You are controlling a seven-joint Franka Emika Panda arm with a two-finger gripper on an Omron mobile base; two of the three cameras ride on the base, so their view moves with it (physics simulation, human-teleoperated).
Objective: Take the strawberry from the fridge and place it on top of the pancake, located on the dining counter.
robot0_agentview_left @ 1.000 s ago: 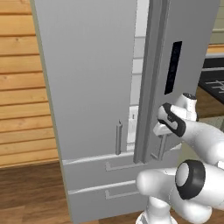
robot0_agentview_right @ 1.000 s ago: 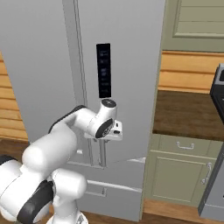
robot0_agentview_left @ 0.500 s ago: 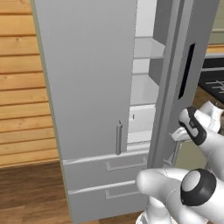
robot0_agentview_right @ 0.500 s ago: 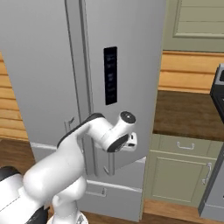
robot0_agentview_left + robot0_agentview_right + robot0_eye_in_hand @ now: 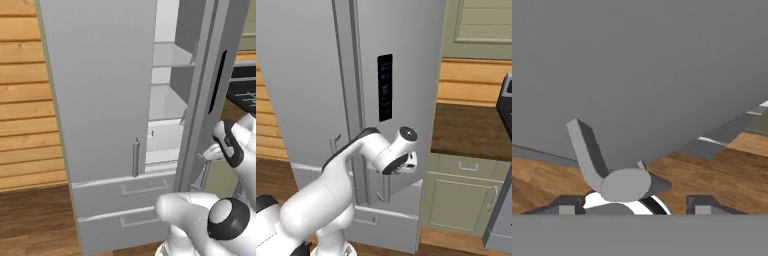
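Over the last second we have swung the right door of the fridge [image 5: 100, 100] from nearly shut to well ajar: in the left base view a tall gap now runs down the upper middle of the frame, showing pale shelves [image 5: 167, 55] that were hidden before. The door's bar handle [image 5: 587, 155] sits just above and between the pincer's [image 5: 632, 207] two dark fingertips [image 5: 568, 205], which stand apart with nothing between them; so we judge the pincer spread and the handle let go, after being nearly closed on it a moment ago.

For the task this means the opening step looks about finished, and reaching inside comes next. We cannot make out the strawberry on the shelves that show; it is too small or hidden behind the door edge.

The fridge is smooth, matte light grey, flat-faced, with slim vertical bar handles and two drawers [image 5: 125, 210] at lower centre. A glossy black panel [image 5: 385, 87] is set in the door. Behind lie warm wood planks [image 5: 25, 100], and at the right of the right base view a dark worktop [image 5: 471, 130] over green-grey cabinets [image 5: 466, 200].
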